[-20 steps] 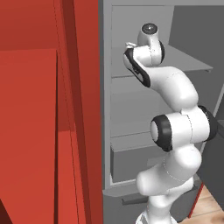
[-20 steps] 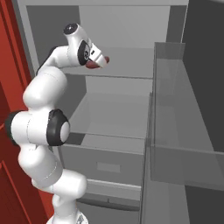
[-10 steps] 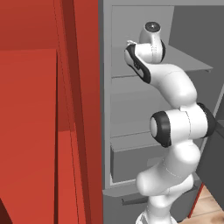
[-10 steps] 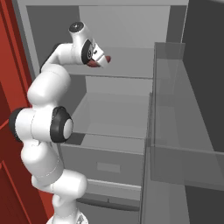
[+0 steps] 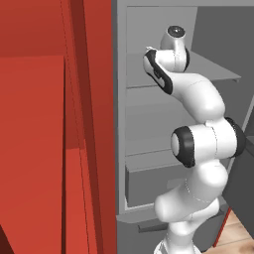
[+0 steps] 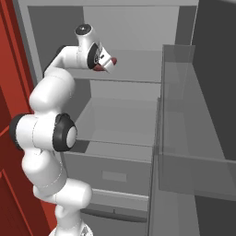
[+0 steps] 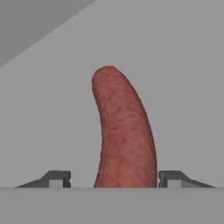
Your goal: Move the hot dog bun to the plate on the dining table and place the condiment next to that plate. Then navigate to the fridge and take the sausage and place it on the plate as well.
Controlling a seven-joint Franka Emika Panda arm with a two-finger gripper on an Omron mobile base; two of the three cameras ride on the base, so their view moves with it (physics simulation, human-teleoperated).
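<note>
the arm reaches into the open fridge [image 6: 138, 27], its hand at the upper shelf [image 5: 213, 67]. in the right base view the gripper [image 6: 109, 62] sits at the end of the bent wrist, low over that shelf, and a reddish-brown tip of the sausage [image 6: 114, 60] shows at its front. compared with the earlier frames, the wrist has rolled and lifted a little, so that the round cap of the last joint now stands higher in both base views, and the hand has shifted slightly deeper along the shelf; the base and the fridge are unchanged.

in the hand view the sausage [image 7: 124, 131] runs lengthwise away from the camera, curving gently, with its near end between the two dark fingertips [image 7: 57, 177]. the left tip looks apart from the sausage in this view; the right tip is just beside its flank, and contact there cannot be told. the jaws are thus part-way closed around the sausage, and whether they grip it cannot be told.

below the shelf, the drawer [image 6: 108, 173] of the fridge stands closed.
</note>
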